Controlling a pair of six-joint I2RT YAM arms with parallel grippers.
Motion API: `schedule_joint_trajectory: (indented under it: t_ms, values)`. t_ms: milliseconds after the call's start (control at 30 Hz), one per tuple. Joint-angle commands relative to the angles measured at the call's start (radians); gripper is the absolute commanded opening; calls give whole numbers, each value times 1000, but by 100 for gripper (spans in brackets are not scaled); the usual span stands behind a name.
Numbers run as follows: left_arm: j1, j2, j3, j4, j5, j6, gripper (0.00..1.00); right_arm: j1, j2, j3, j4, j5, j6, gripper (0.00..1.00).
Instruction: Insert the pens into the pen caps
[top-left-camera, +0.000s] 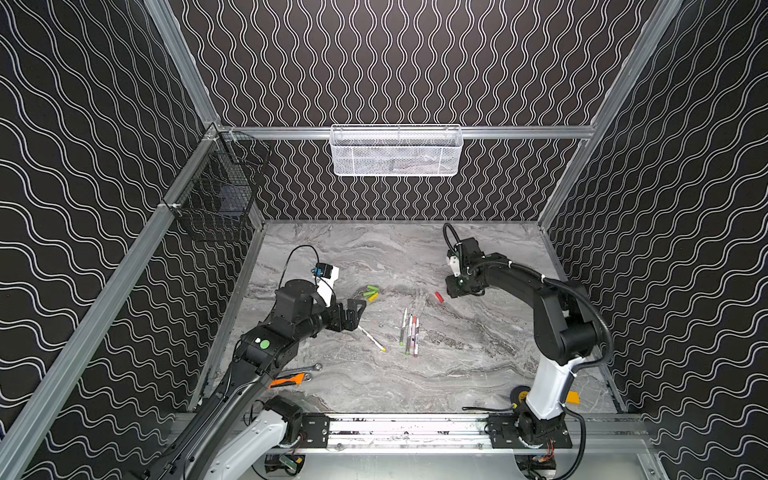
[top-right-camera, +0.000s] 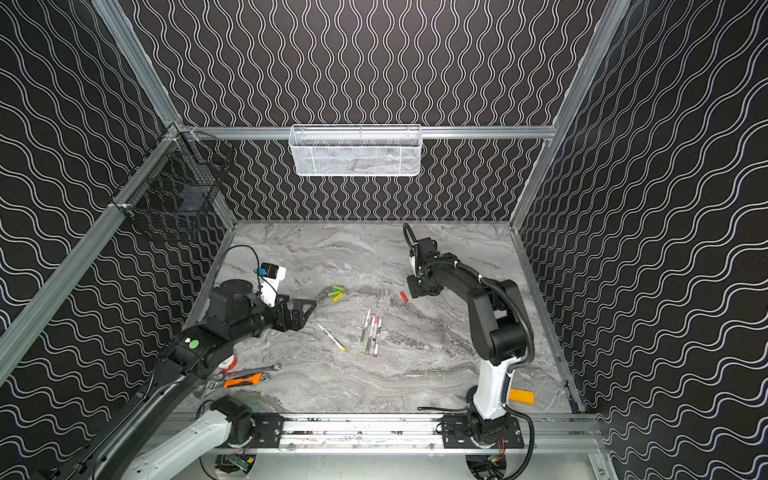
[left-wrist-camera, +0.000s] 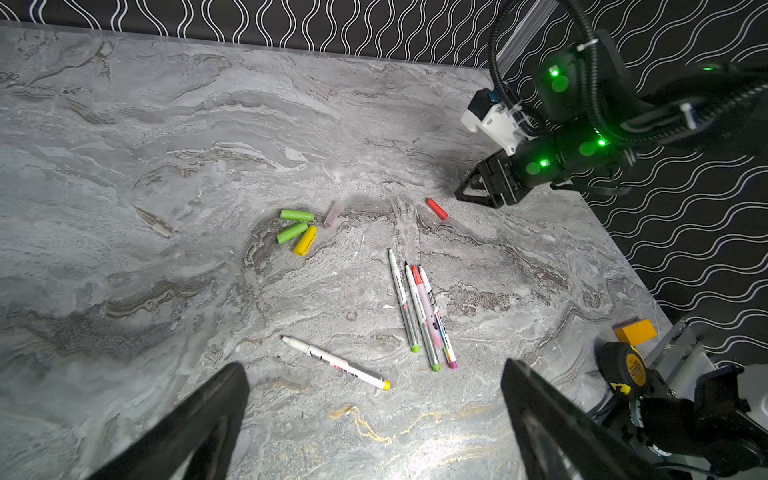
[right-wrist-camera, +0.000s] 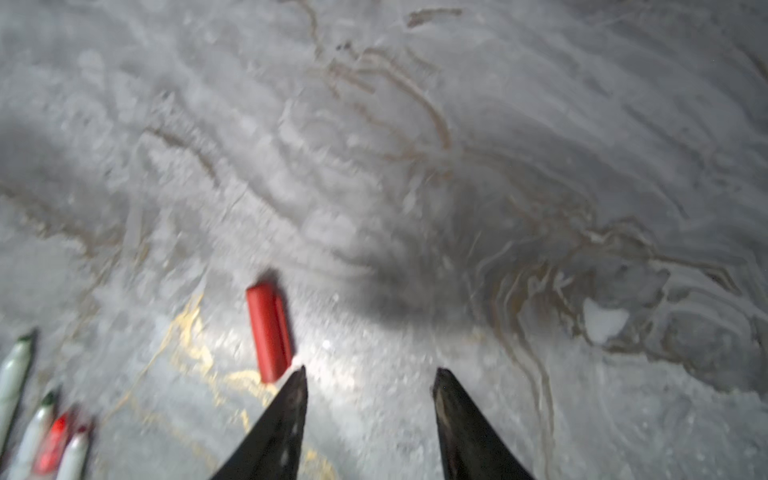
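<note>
Left gripper (top-left-camera: 355, 311) jaws wide, empty, above the table (top-left-camera: 457, 374) near lone yellow-ended pen (top-left-camera: 372, 338). Right gripper (right-wrist-camera: 370, 372) jaws partly apart, nothing between them, red cap (right-wrist-camera: 269, 330) lying just outside one fingertip. Four pens (top-left-camera: 409, 332) bunched mid-table, uncapped; green and yellow caps (top-left-camera: 371, 293) clustered apart from them

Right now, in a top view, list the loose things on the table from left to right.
Orange-handled tool → green and yellow caps → bundle of pens → red cap → yellow block. The lone yellow-ended pen overlaps the caps, so it is left out.
</note>
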Motion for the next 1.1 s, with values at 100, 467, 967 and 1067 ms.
schedule_joint_trajectory:
  t_ms: [100,467,967,1067]
  values:
    - [0,-10,14,-11,-41,12,99,2,107,91,-67,1,-36,52]
    - [1,-16,10,-16,-53,16,99,37,133,96,-68,-25,-68,52]
    - [0,-29,7,-18,-53,11,99,140,121,52,-75,3,-89,52]
    - [0,-29,6,-13,-48,7,99,148,103,36,-89,33,-84,52]
